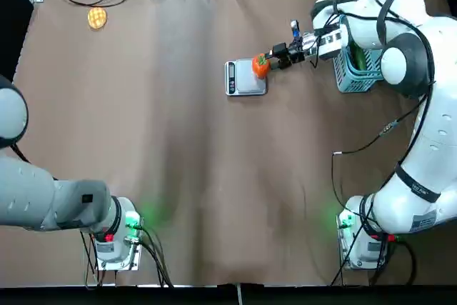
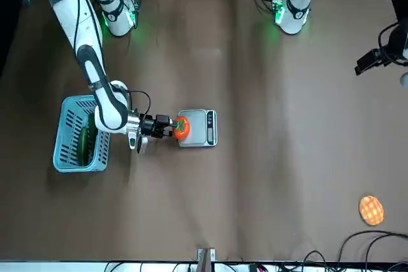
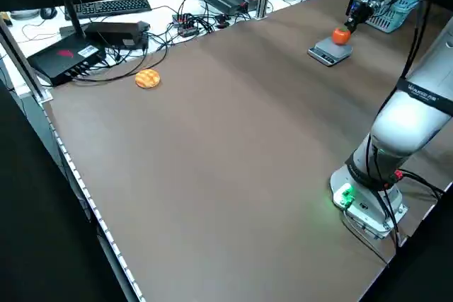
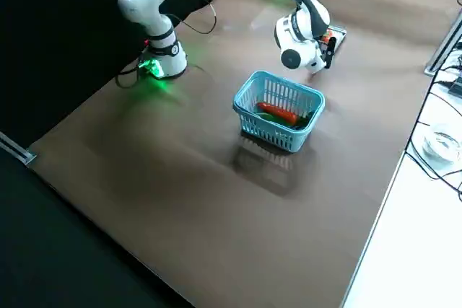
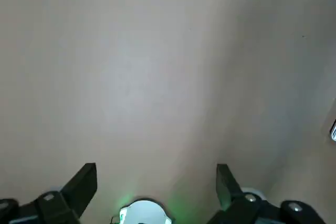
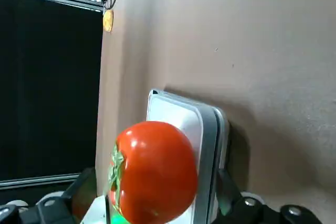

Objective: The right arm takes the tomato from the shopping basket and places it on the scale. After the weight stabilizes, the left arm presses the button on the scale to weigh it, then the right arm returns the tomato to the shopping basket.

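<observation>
Right gripper (image 1: pixel 265 62) open around tomato (image 1: pixel 260 67) over scale (image 1: pixel 245 78) right edge; contact with platform made. Tomato round, smooth, light, bruisable: grip across middle, gently. Left gripper (image 5: pixel 156 182) spread wide, parked near base.

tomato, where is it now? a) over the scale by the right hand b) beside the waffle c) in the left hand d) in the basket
a: the tomato sits over the edge of the scale, at the right hand, away from the basket.
</observation>
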You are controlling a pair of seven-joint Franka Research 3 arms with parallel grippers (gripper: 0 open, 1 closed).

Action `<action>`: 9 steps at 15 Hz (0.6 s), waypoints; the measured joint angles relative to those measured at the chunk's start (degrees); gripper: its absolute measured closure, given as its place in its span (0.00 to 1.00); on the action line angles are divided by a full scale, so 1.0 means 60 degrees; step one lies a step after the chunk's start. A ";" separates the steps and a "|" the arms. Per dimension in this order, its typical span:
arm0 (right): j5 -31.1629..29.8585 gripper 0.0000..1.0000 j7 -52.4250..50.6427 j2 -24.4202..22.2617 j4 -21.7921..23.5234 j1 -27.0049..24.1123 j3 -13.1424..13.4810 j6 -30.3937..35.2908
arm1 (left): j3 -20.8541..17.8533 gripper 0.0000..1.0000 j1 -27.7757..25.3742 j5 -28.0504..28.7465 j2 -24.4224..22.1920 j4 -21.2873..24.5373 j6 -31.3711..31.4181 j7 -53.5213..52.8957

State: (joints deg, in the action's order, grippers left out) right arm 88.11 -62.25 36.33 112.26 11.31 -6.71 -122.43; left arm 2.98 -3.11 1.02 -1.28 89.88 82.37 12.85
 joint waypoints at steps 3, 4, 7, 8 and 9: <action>0.0001 0.00 0.0000 0.0050 0.0000 0.0058 -0.0002 0.0003 | -0.1039 0.00 0.0930 0.0000 -0.0580 0.0602 0.0215 -0.0080; 0.0001 0.00 0.0000 0.0062 0.0000 0.0082 -0.0003 0.0003 | -0.1078 0.00 0.0921 0.0000 -0.0616 0.0654 0.0215 -0.0102; 0.0004 0.00 0.0000 0.0067 -0.0001 0.0152 -0.0006 0.0001 | -0.1064 0.00 0.0930 0.0000 -0.0627 0.0710 0.0199 -0.0155; 0.0005 0.00 0.0000 0.0067 -0.0002 0.0171 -0.0006 -0.0001 | -0.1044 0.00 0.0939 0.0000 -0.0627 0.0729 0.0197 -0.0155; 0.0006 0.00 0.0000 0.0067 -0.0005 0.0182 -0.0006 -0.0002 | -0.1040 0.00 0.0952 0.0000 -0.0627 0.0747 0.0197 -0.0155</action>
State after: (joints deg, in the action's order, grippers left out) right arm 88.14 -62.25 36.73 112.23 12.40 -6.74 -122.44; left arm -3.26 2.60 1.02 -5.04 94.36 83.55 11.93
